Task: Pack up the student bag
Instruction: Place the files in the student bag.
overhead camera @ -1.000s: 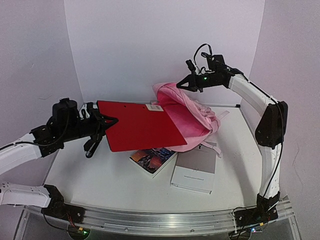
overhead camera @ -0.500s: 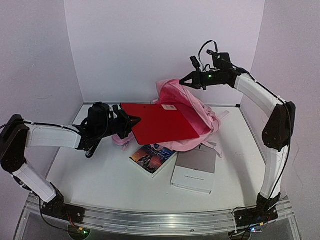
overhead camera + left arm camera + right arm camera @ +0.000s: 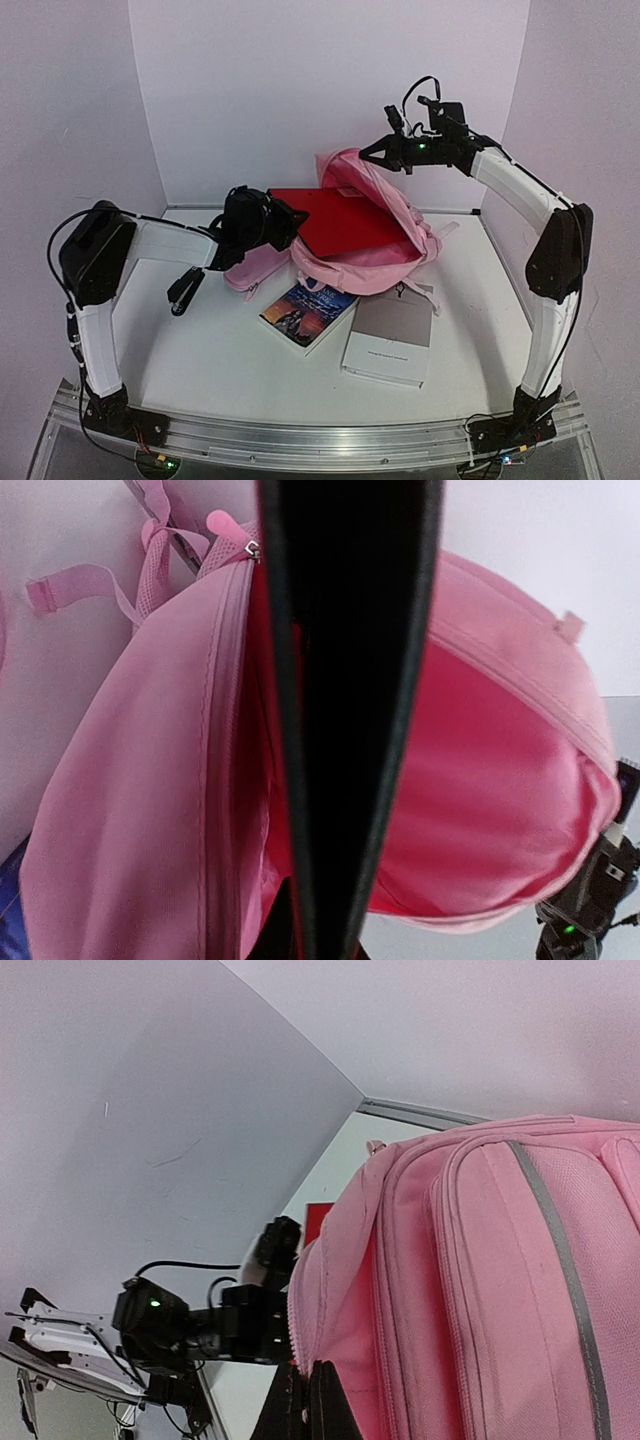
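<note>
Two arms are stretched over a white tabletop, one from each side. A pink backpack is seen toward the far edge, right of the middle, with its mouth turned to the left and gaping wide. The upper rim of that mouth is lifted off the tabletop and pinched between the closed fingers of the right gripper; in the right wrist view the fingers are pressed together on the pink fabric beside the zip.

A red folder is held roughly level, its right part inside the open backpack and its left edge clamped in the left gripper. In the left wrist view the folder is seen edge-on as a dark band running into the pink interior.

A grey book lies flat between the backpack and the near edge. A book with a colourful cover lies just left of it, close to the backpack's lower rim. A small black object, too small to be identified, lies toward the left edge.
</note>
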Robot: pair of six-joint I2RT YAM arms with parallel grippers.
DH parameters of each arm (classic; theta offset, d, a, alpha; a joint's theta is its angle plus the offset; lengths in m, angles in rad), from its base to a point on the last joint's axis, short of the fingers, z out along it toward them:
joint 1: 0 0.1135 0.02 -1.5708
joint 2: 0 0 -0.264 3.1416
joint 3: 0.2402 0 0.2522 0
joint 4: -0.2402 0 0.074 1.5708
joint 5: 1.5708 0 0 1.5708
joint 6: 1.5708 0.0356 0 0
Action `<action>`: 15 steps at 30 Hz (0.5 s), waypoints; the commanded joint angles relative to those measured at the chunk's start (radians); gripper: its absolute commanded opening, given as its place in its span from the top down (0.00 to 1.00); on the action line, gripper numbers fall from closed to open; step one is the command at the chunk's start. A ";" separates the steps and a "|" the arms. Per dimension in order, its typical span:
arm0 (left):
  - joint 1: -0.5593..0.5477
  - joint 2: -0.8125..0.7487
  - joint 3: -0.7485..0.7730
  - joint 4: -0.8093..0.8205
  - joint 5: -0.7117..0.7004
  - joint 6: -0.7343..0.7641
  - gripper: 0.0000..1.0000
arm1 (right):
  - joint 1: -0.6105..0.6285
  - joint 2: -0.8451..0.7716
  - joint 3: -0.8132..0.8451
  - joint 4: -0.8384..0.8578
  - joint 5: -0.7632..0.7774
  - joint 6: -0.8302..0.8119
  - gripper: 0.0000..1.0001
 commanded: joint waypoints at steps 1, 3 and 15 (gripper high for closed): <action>-0.017 0.162 0.270 0.051 0.048 -0.070 1.00 | -0.005 -0.078 0.073 0.204 -0.028 0.068 1.00; -0.026 0.236 0.370 -0.019 0.046 -0.097 1.00 | -0.005 -0.085 0.073 0.225 -0.019 0.079 1.00; -0.071 0.353 0.782 -0.583 -0.049 0.157 0.64 | -0.056 -0.117 0.108 0.274 0.183 0.093 1.00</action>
